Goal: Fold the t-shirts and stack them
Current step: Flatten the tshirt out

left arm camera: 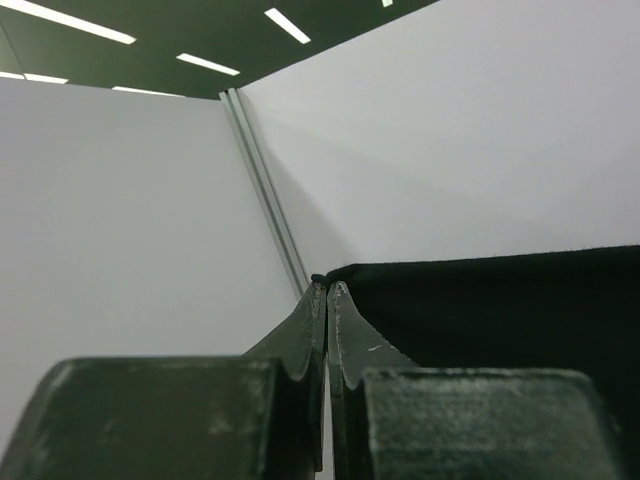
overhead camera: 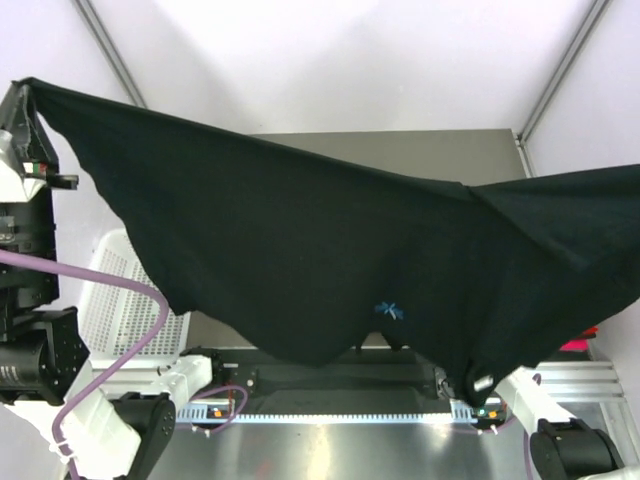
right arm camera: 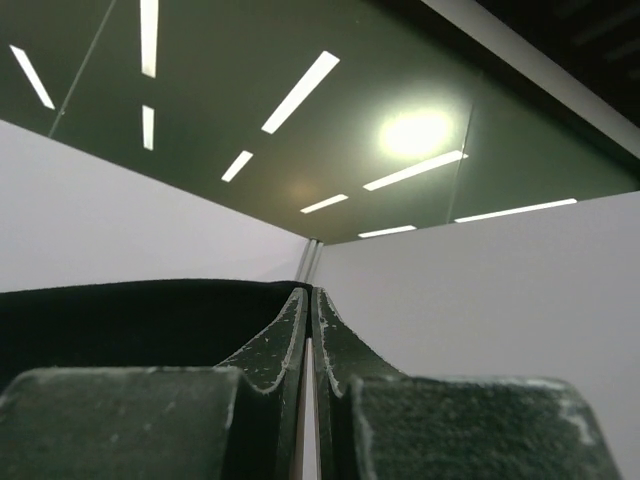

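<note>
Black t-shirt [overhead camera: 300, 250] hung stretched out left-to-right, left claw [left arm camera: 327, 290] and right claw [right arm camera: 308, 292] each pinching one end, so neither was nearer.

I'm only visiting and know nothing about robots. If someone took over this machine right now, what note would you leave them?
Left gripper: jaws shut on one top edge of the black t-shirt.
Right gripper: jaws shut on its other end.
The shirt hangs spread in the air between the arms, over the table; white basket at left.
Done: shirt lifted and spread out. Left: lay it down, fold it, stack it.
</note>
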